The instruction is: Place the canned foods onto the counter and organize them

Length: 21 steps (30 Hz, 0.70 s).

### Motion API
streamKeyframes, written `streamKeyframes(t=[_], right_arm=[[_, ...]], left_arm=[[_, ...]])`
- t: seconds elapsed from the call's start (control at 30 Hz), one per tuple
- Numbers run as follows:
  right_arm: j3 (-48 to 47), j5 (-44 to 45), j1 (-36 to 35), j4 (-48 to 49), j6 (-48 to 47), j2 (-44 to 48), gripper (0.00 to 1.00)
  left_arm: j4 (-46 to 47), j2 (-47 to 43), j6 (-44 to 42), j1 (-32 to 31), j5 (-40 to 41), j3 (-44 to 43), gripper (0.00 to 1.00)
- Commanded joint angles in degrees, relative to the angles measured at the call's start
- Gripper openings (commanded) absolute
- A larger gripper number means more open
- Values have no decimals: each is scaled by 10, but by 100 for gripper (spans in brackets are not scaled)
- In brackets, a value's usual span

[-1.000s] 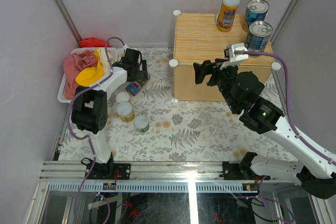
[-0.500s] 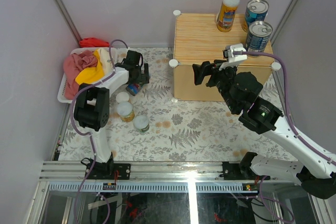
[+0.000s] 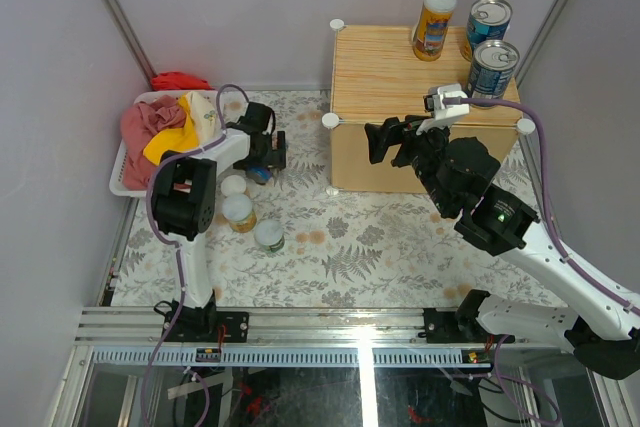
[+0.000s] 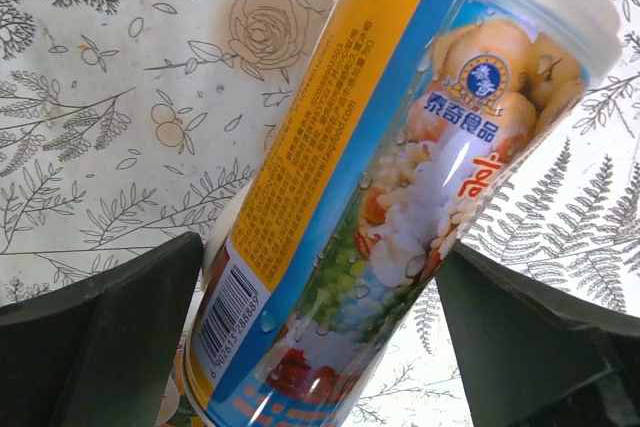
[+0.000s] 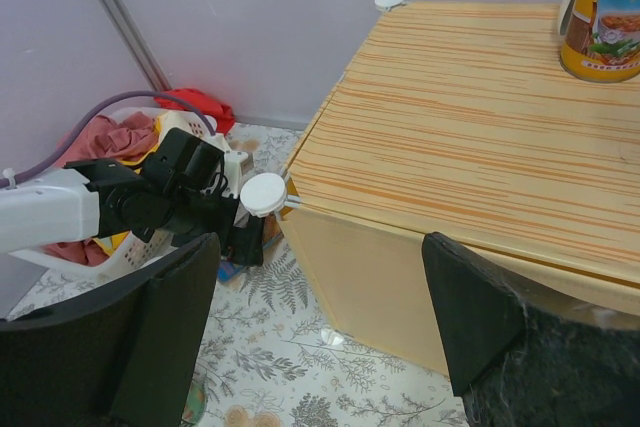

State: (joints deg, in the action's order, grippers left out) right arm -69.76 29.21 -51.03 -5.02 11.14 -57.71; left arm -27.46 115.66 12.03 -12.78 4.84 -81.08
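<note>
The slim multicoloured can (image 3: 257,172) lies on its side on the floral mat, and it fills the left wrist view (image 4: 400,147). My left gripper (image 3: 264,153) (image 4: 320,247) is open, with one finger on each side of the can. The light wood counter (image 3: 390,72) (image 5: 470,127) carries an orange-yellow jar (image 3: 434,24) (image 5: 605,17) and two blue tins (image 3: 487,21) (image 3: 491,68). My right gripper (image 3: 385,139) (image 5: 322,247) is open and empty by the counter's front-left corner. Two white-lidded jars (image 3: 233,185) (image 3: 239,211) and a short pale-lidded can (image 3: 268,235) stand on the mat.
A white basket (image 3: 119,175) holding red and yellow cloths (image 3: 160,130) sits at the left wall. Another red cloth (image 3: 178,79) lies behind it. Grey walls close in on the left, back and right. A white knob (image 5: 263,194) juts from the counter's front-left corner.
My left gripper has moved right and towards the near side, down onto the lying can, and now straddles it. The right arm has hardly moved.
</note>
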Motion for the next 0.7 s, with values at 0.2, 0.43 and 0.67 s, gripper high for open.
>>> streamKeyframes(t=[0.2, 0.43, 0.67], right_arm=[[-5, -7, -7, 5, 6, 3, 88], [-3, -5, -9, 0, 3, 3, 87], [-3, 0, -9, -7, -1, 6, 87]], left_arm=[[0, -20, 18, -23, -55, 12, 51], [9, -42, 32, -41, -72, 26, 4], [34, -102, 52, -55, -88, 56, 0]])
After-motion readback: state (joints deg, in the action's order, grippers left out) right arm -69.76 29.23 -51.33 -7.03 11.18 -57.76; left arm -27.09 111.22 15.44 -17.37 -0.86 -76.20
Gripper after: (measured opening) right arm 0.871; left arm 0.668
